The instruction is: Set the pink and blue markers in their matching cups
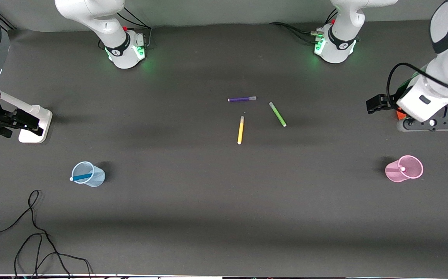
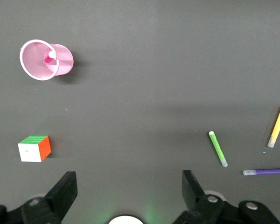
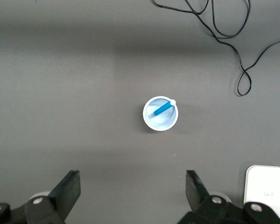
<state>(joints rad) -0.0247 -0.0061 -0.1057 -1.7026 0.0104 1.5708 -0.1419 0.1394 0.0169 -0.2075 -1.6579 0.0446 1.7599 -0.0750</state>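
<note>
While both markers leaned in their cups, the left tool [image 2: 126, 196] and right tool [image 3: 133, 198], both spread empty, risked tipping the pink cup [image 1: 404, 169] or blue cup [image 1: 88, 174] if swept low.

Translucent plastic cups [image 1: 88, 174], matt table [image 1: 208, 201]

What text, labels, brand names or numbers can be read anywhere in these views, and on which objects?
No text can be read in any view.
Right arm's base collar: a dark band bears a white mark, too small to read.
Left arm's base collar: the same kind of mark, too small to read.
White block: a faint grey line of print, too blurred to read.
Markers, cups and cube: no print visible.
</note>
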